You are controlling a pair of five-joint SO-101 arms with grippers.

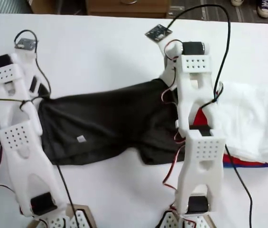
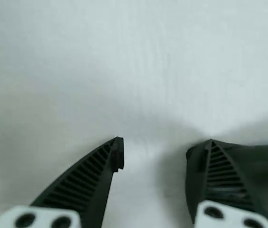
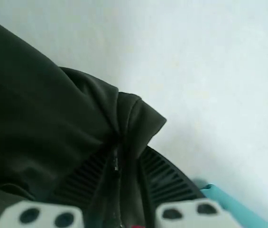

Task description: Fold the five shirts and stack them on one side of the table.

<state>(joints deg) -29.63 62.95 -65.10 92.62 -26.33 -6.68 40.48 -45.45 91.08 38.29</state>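
White table (image 1: 100, 52) with a black shirt (image 1: 105, 123) spread flat across its middle, an arm at either end of the garment.
Right end effector (image 3: 126, 156) is clamped on a bunched fold at the black shirt's edge, with the cloth pinched between its ribbed fingers. Left end effector (image 2: 164, 152) stands agape at the black shirt's opposite end, one fingertip at the cloth's edge and the other over bare table. Just beside the black shirt, past the right arm, a folded white shirt (image 1: 252, 118) lies on top of a red shirt (image 1: 201, 118) and a blue shirt (image 1: 254, 165), whose edges peek out beneath it.
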